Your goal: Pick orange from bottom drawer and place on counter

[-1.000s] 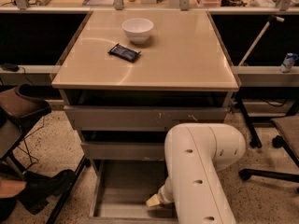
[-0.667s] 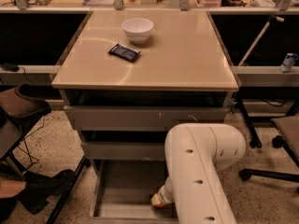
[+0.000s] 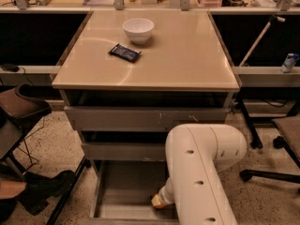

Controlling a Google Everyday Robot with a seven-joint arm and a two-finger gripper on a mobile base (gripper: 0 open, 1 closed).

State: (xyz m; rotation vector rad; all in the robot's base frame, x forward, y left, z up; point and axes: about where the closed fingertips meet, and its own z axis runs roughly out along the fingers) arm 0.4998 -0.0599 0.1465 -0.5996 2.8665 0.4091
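The bottom drawer (image 3: 126, 191) stands pulled open below the two shallower grey drawers, and its flat grey floor shows. My white arm (image 3: 201, 172) reaches down into it from the right. My gripper (image 3: 157, 202) is low in the drawer near its front, mostly hidden behind the arm. A small orange-tan shape shows at the arm's tip; I cannot tell whether it is the orange. The beige counter (image 3: 187, 55) tops the cabinet.
A white bowl (image 3: 138, 29) and a dark packet (image 3: 124, 52) lie on the counter, slightly left of its middle. A brown seat (image 3: 21, 104) and a black boot (image 3: 44, 186) are at the left. An office chair (image 3: 286, 130) stands at the right. A cluttered shelf (image 3: 93, 1) runs behind.
The arm's tip has shifted very slightly inside the bottom drawer. Everything else is unchanged.
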